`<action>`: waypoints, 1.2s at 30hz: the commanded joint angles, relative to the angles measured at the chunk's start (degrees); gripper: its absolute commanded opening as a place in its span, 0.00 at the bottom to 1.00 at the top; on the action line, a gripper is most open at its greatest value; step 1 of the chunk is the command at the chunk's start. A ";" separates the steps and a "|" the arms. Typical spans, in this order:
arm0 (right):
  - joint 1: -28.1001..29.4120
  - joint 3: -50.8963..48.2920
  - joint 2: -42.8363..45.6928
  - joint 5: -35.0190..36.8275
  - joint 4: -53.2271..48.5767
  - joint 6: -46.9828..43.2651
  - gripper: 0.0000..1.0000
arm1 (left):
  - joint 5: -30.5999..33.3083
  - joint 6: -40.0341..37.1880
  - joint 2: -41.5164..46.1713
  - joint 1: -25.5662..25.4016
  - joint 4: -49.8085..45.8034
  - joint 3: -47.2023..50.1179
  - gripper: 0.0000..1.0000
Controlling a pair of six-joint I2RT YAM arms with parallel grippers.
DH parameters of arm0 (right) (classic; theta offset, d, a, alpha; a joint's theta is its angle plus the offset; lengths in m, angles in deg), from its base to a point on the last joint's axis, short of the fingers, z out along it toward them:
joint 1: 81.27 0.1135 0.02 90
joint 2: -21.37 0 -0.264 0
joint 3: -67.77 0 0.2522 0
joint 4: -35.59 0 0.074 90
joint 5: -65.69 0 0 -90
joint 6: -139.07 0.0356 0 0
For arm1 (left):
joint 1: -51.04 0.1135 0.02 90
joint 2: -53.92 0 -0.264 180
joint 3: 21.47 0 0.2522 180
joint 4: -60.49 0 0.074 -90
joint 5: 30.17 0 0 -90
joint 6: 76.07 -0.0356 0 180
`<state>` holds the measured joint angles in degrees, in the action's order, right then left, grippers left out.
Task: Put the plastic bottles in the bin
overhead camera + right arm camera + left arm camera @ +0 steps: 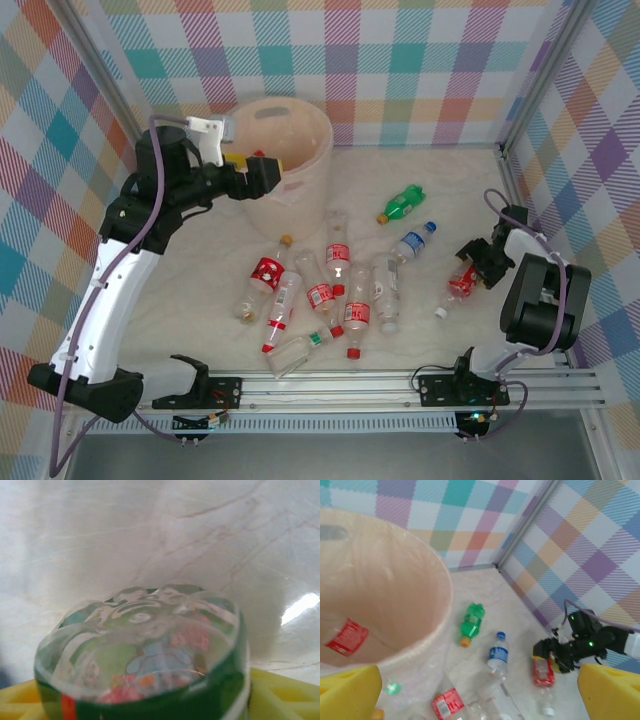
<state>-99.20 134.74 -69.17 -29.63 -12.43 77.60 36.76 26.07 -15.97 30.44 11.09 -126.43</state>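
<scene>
Near: right end effector (478, 262) straddles a red-labelled bottle (461, 283) lying on the bench (440, 170), right side; grip not discernible. Risk: slick round body squirts out if pinched near its base. Mid-bench, other bottles (330, 295) lie loose. Farther, left end effector (265, 172) gapes above the bin (300, 118); arms could clash there.

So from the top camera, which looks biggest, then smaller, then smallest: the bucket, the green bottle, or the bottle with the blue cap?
1. The bucket, by far the largest.
2. The green bottle and the blue-capped bottle look about the same length there, so I can't rank those two.
</scene>
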 commanded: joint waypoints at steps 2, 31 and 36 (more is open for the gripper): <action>0.36 -0.67 7.49 -7.64 1.34 -1.87 0.62 | 0.92 5.08 0.06 -6.61 1.96 2.29 0.99; 25.86 6.29 25.98 -37.32 20.57 15.38 0.50 | 0.17 17.05 -25.17 -31.55 18.29 2.28 0.87; 27.56 5.98 26.31 -36.85 21.69 16.11 0.50 | -0.05 16.04 -26.45 -32.13 17.66 2.60 0.83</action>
<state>-72.36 139.66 -43.29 -64.95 6.26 92.18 38.19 42.74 -41.98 -0.97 27.42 -123.21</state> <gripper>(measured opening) 0.514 0.834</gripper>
